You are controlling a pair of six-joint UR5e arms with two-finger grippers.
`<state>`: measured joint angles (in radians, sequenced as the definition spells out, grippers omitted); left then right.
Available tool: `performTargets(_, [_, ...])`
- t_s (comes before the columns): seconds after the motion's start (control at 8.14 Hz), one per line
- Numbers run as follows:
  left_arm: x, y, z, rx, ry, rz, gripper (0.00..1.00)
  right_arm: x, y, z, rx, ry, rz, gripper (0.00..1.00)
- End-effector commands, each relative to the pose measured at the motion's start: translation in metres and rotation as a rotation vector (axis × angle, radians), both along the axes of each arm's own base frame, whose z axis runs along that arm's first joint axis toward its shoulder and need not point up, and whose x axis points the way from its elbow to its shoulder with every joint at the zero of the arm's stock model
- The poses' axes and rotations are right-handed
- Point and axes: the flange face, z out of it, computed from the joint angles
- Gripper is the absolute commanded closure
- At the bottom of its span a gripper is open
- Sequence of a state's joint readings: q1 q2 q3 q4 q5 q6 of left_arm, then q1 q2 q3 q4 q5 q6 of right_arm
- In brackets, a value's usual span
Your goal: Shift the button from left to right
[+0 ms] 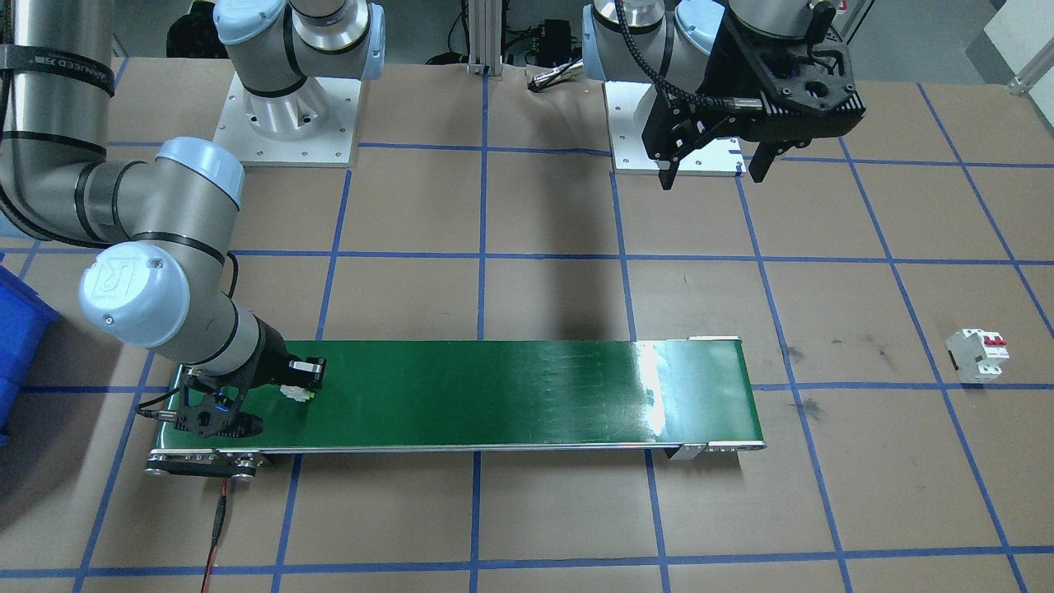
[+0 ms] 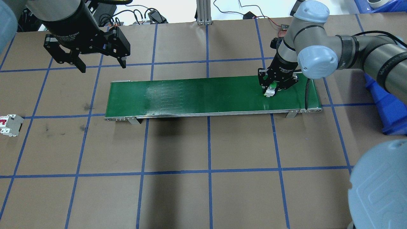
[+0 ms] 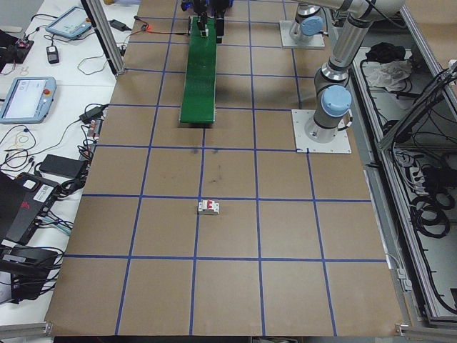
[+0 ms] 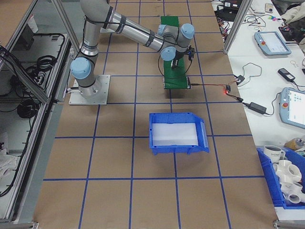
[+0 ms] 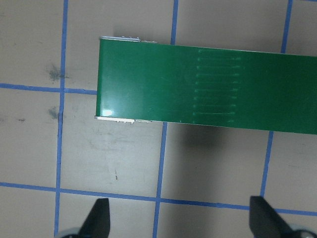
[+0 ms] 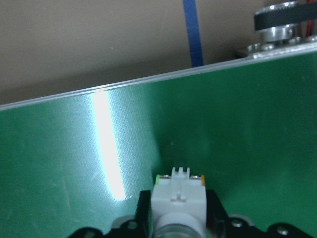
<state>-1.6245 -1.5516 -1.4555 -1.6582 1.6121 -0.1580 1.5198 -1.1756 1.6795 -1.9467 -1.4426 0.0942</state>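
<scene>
Button (image 2: 270, 90), green cap + white body, sits at the conveyor belt (image 1: 494, 395) end on robot's right side, low over or on the belt surface; contact w/ belt can't be told. Right hand (image 2: 274, 88) is closed around it: in right wrist view the button's white body (image 6: 178, 198) is clamped between the two black fingers, terminals pointing away from cam. Front view shows same thing, white bit (image 1: 296, 393) at the hand tip (image 1: 300, 387) near belt's motor end.

Left hand (image 2: 101, 63) hangs well above the desk (image 2: 206, 190), beyond the belt's far left corner, fingers spread wide, nothing between them. Left wrist view looks straight down on belt's left end (image 5: 163, 84), both fingertips (image 5: 99, 218) at frame bottom, far apart.

White circuit breaker w/ red levers (image 2: 9, 124) lies on desk well left of belt, apart from everything. Blue bin (image 4: 177, 133) on desk past the belt's right end. Blue tape grid over brown desk cover.
</scene>
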Motion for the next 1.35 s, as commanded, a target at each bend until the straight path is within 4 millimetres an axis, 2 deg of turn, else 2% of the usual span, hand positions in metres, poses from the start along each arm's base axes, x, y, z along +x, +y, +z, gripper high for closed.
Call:
performTargets(0.0, [0.000, 0.000, 0.000, 0.000, 0.000, 0.000, 0.00, -0.016, -0.005, 0.026, -0.048, 0.052, 0.037, 1.00])
performTargets(0.12, [0.000, 0.001, 0.001, -0.002, 0.000, 0.000, 0.00, -0.021, -0.009, 0.042, -0.062, 0.056, 0.032, 1.00])
performTargets(0.25, [0.000, 0.001, 0.001, -0.002, 0.000, 0.000, 0.00, -0.038, -0.015, 0.069, -0.050, 0.053, 0.005, 1.00])
performTargets(0.37, [0.000, 0.001, 0.001, -0.002, 0.000, 0.000, 0.00, -0.081, -0.021, 0.104, -0.027, 0.042, 0.000, 1.00])
performTargets(0.49, [0.000, 0.001, 0.000, -0.001, 0.000, 0.000, 0.00, -0.142, -0.012, 0.134, -0.019, 0.036, 0.047, 1.00])
performTargets(0.74, [0.000, 0.000, -0.001, 0.001, 0.000, 0.000, 0.00, -0.266, 0.017, 0.152, 0.011, 0.086, 0.117, 1.00])
performTargets(0.86, [0.000, 0.001, 0.000, 0.000, 0.000, 0.000, 0.00, -0.325, 0.036, 0.157, 0.005, 0.087, 0.122, 1.00])
performTargets(0.98, [0.000, 0.000, -0.001, 0.001, 0.000, 0.000, 0.00, -0.374, 0.055, 0.156, 0.005, 0.089, 0.126, 1.00])
performTargets(1.11, [0.000, 0.000, -0.001, 0.001, 0.001, 0.000, 0.00, -0.417, 0.065, 0.152, -0.008, 0.135, 0.142, 1.00])
performTargets(1.23, [0.000, 0.001, 0.000, 0.000, 0.000, 0.000, 0.00, -0.438, 0.065, 0.140, -0.020, 0.137, 0.150, 1.00])
